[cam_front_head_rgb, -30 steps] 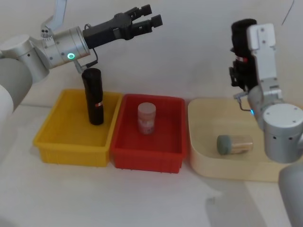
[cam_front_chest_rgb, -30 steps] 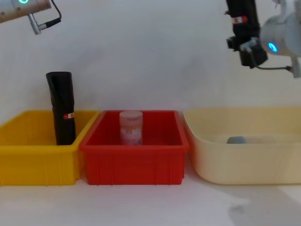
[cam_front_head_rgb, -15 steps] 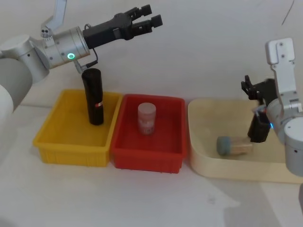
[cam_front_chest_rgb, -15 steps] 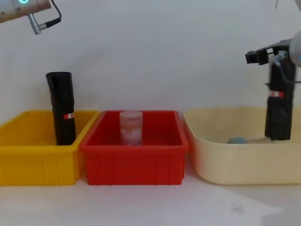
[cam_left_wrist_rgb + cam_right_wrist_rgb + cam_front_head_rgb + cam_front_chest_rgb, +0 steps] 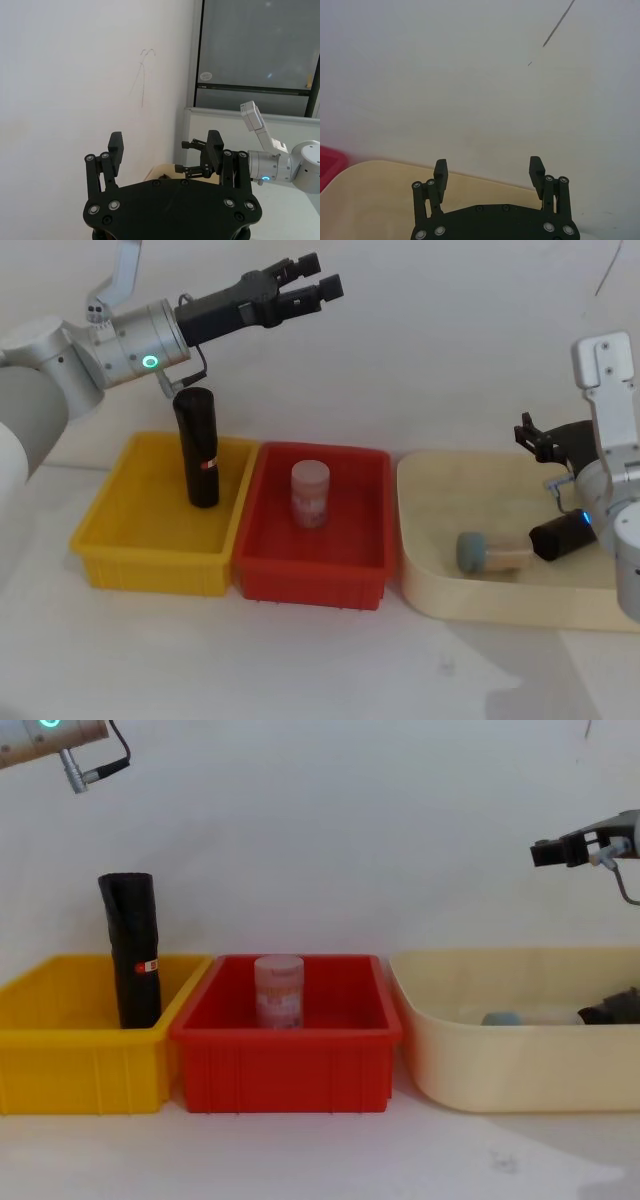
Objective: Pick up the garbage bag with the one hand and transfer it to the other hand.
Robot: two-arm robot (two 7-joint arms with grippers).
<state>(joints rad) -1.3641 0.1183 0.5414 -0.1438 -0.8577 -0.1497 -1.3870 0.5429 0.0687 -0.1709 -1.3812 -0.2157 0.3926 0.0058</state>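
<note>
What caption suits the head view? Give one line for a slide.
Garbage bag lies in the beige tub below the open right gripper; left gripper open.

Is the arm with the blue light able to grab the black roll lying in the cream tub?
Probably yes. The garbage bag lies on its side in the cream tub, uncovered from above, and the right gripper hovers just above it, jaws open. The jar beside it might crowd the grip.
</note>
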